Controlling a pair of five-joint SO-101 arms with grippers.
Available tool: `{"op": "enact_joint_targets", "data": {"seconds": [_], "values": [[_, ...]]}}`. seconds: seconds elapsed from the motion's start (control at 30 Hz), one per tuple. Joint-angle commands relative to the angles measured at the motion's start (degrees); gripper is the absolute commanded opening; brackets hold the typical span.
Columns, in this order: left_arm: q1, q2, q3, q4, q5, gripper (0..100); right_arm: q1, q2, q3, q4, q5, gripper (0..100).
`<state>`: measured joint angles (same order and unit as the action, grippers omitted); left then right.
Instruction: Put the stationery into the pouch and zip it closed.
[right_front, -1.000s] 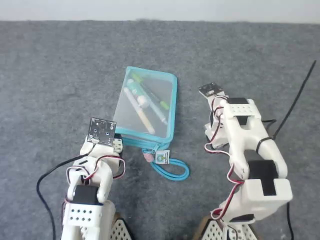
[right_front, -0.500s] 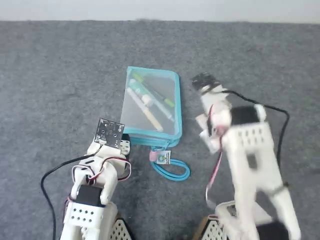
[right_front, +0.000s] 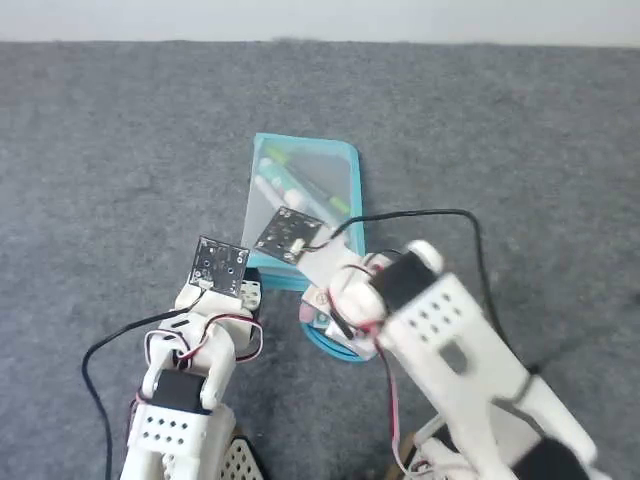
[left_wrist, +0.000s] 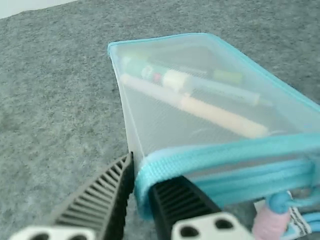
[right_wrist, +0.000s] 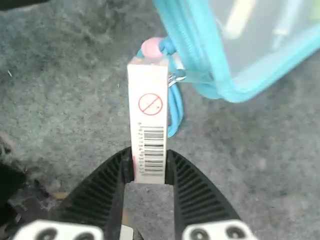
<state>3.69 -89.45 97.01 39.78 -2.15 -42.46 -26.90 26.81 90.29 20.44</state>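
Loading step: most stationery (left_wrist: 195, 95) inside pouch (left_wrist: 210, 135). Your left end effector (left_wrist: 142, 175) pinches its corner; right end effector (right_wrist: 148, 161) grips a white barcoded item. Put it in next.

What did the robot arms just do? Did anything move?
The right gripper swung over from beside the pouch to its near edge with a white barcoded item. The pouch turned slightly. The left gripper stayed clamped on the pouch's corner, and the pens stayed inside.
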Motion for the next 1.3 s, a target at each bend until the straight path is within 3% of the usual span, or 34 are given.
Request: {"op": "enact_joint_targets", "data": {"seconds": [0.0, 0.5, 0.67, 0.9, 0.97, 1.13, 1.27], "values": [[0.6, -0.4, -1.1, -1.8, 0.5, 1, -0.5, 5.5, -5.4, -1.5, -1.7, 0.8], [0.6, -0.4, -1.1, -1.8, 0.4, 1, -0.5, 26.2, -25.5, -1.1, -8.8, 0.8], [0.8, -0.4, -1.1, -1.8, 0.4, 1, -0.1, 35.4, -35.5, 3.2, -11.8, 0.9], [1.1, -0.4, -1.1, -1.8, 0.4, 1, 4.3, 43.2, -49.2, 5.0, -17.9, 1.1], [1.1, -0.4, -1.1, -1.8, 0.4, 1, 4.4, 44.0, -51.1, 5.1, -18.4, 4.5], [1.1, -0.4, -1.1, -1.9, 0.4, 1, 3.0, 43.8, -51.7, 5.1, -18.0, 25.1], [1.0, -0.4, -1.1, -1.9, 0.4, 1, 3.4, 40.6, -51.7, 5.0, -17.8, 26.7]]}}
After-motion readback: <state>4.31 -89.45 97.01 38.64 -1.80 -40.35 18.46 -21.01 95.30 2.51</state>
